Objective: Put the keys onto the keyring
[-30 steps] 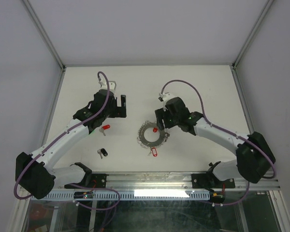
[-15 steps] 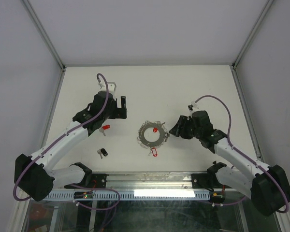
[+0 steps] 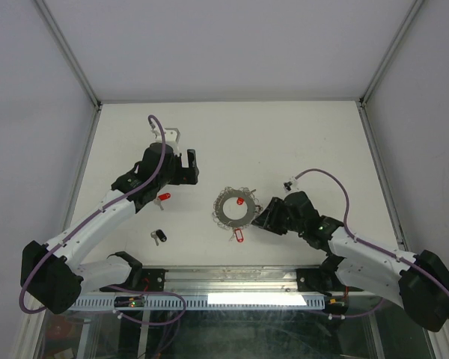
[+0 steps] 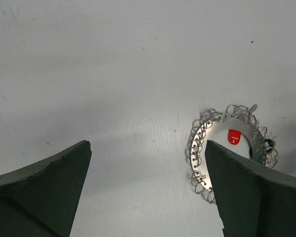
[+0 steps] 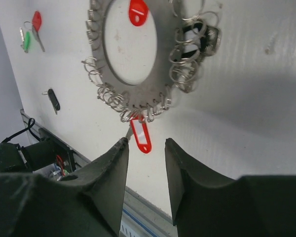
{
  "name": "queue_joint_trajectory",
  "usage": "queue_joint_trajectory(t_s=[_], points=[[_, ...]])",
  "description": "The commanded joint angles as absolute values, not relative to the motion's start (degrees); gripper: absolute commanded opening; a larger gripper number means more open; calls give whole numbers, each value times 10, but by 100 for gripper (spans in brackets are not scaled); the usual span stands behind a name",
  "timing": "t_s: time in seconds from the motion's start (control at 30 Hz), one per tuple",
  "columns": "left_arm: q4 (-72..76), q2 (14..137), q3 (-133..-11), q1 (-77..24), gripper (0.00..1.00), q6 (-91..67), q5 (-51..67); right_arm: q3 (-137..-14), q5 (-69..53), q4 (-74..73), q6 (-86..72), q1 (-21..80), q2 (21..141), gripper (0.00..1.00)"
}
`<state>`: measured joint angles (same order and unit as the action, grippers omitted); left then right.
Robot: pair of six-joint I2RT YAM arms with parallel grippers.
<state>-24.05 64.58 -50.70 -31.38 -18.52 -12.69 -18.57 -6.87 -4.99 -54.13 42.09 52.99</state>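
Observation:
The keyring (image 3: 226, 211) lies flat mid-table, a grey ring with a fringe of small wire loops. A red-headed key (image 3: 240, 200) lies in its hole. A red tag (image 3: 238, 235) hangs off its near edge. Red and green keys (image 3: 163, 197) and a black key (image 3: 159, 235) lie loose to the left. My left gripper (image 3: 188, 166) is open and empty, left of the ring (image 4: 197, 143). My right gripper (image 3: 260, 218) is closing and empty at the ring's near right. In the right wrist view its tips (image 5: 146, 143) flank the red tag (image 5: 140, 136) below the ring (image 5: 163, 49).
A black piece (image 5: 197, 34) sits among the loops on the ring's right side. The loose keys also show in the right wrist view (image 5: 32, 29). The metal rail (image 3: 232, 278) runs along the table's near edge. White enclosure walls stand on three sides.
My right gripper left the spot at the ring's far right edge, swung out right, then came in low at the ring's near right. The red key stays in the hole. The left arm barely moved.

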Motion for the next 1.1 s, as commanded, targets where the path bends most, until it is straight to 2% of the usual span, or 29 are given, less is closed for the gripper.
queue_joint_trajectory(t_s=[0.0, 0.4, 0.6, 1.07], points=[[-214, 630, -505, -307, 97, -185, -103, -165, -7, 23, -607, 440, 555, 37], [-214, 644, -517, -307, 96, -170, -69, -153, -15, 113, -621, 445, 643, 33], [-214, 652, -522, -307, 95, -165, -53, -159, -5, 109, -627, 445, 663, 27], [-215, 658, -527, -307, 93, -152, -30, -179, 7, 137, -628, 444, 712, 21]])
